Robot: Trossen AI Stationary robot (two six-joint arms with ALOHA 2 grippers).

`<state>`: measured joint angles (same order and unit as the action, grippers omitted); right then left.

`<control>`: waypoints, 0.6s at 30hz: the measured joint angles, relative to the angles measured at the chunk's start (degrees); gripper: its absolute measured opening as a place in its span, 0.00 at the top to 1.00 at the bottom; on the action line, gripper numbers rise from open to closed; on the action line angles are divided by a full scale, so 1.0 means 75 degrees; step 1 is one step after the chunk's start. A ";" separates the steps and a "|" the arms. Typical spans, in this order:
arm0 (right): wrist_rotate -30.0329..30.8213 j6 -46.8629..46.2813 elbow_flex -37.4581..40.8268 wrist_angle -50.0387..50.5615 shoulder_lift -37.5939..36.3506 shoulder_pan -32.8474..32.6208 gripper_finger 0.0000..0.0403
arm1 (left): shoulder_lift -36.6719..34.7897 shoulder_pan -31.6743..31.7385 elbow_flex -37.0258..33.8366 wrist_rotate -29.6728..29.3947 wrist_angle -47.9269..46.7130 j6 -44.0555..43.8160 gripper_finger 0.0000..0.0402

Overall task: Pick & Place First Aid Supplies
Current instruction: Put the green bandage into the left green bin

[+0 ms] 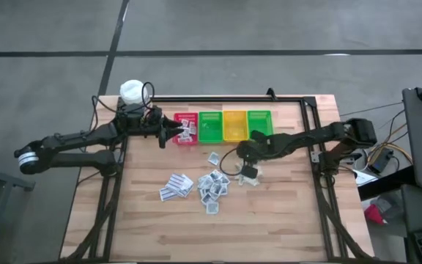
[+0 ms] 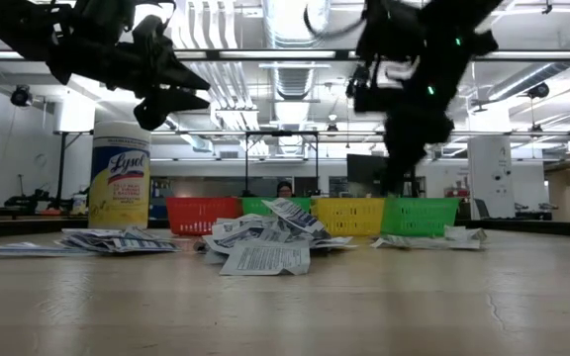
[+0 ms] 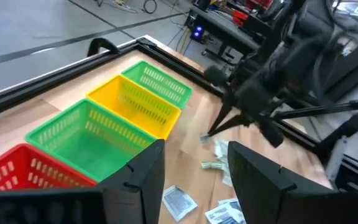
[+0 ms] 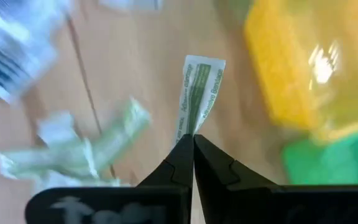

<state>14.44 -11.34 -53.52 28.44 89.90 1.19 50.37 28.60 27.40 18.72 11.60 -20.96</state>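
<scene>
Several small white first aid packets lie in a loose pile (image 1: 212, 185) in the middle of the table, with more (image 1: 176, 185) to its left; the pile (image 2: 265, 242) also shows in the low view. My right gripper (image 4: 193, 138) hangs above the pile's right side, shut on a narrow white packet with green print (image 4: 199, 87). My left gripper (image 3: 194, 168) stands open in the air just left of the red bin (image 1: 186, 128), with nothing between its fingers. My right gripper pinches one end of the narrow green-printed packet (image 4: 190, 127) between its two fingertips. The fingers slant down from the table's right side. The packet sticks out past the fingertips, along their line, lifted clear of the table.
Four bins stand in a row at the table's far side: red, green (image 1: 211, 126), yellow (image 1: 234, 125), green (image 1: 259, 123). A white-capped yellow bottle (image 1: 132, 92) stands at the far left corner. More green-printed packets (image 4: 86, 149) lie on the wood under my right gripper.
</scene>
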 joint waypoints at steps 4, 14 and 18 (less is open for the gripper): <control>0.0211 0.0723 -0.0537 -0.0326 -0.0515 0.0015 0.98 | 0.0047 0.0000 -0.0001 0.0562 0.0197 -0.0007 0.58; 0.1336 0.2584 -0.2380 -0.0502 -0.0203 0.0230 0.98 | 0.0758 -0.0519 0.0218 0.0813 0.1677 0.0069 0.58; 0.1343 0.2796 -0.2989 -0.0509 0.0186 0.0401 0.98 | 0.1120 -0.0657 0.0542 0.0791 0.1660 0.0286 0.58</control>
<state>24.51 9.63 -75.93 24.62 91.30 4.20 58.77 23.67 31.46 24.65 24.05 -18.81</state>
